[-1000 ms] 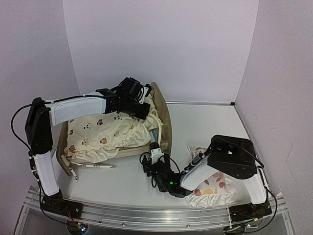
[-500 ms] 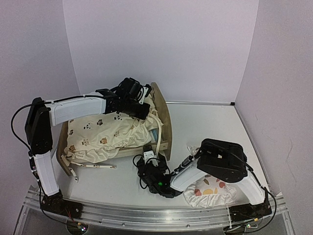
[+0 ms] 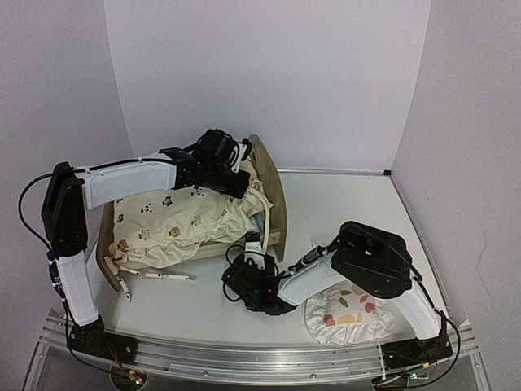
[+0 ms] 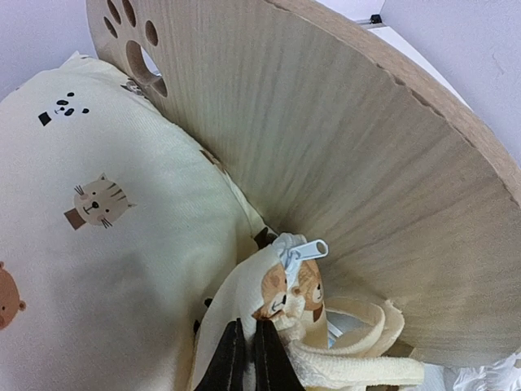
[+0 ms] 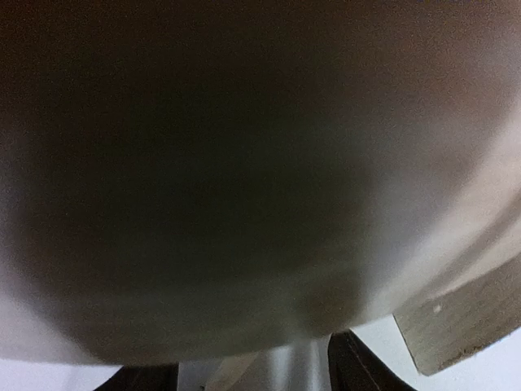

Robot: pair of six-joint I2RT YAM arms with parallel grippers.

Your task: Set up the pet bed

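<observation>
The pet bed (image 3: 277, 213) stands left of centre, its arched headboard (image 3: 267, 175) to the right and its low footboard (image 3: 106, 262) to the left. The cream animal-print cushion (image 3: 175, 224) lies bunched inside it. My left gripper (image 3: 238, 184) sits at the cushion's corner by the headboard. In the left wrist view it (image 4: 248, 357) is shut on a fold of the cushion (image 4: 98, 228) beside the headboard (image 4: 342, 147). My right gripper (image 3: 252, 244) is at the bed's near rail. Its wrist view is blurred and dark, and there the gripper (image 5: 252, 371) has its fingers (image 5: 358, 366) spread open.
The ruffled white floral pillow (image 3: 350, 314) lies at the front right, under my right arm. Cushion ties (image 3: 155, 275) trail on the table by the footboard. White walls close in the back and sides. A wooden bed edge (image 5: 464, 326) shows in the right wrist view.
</observation>
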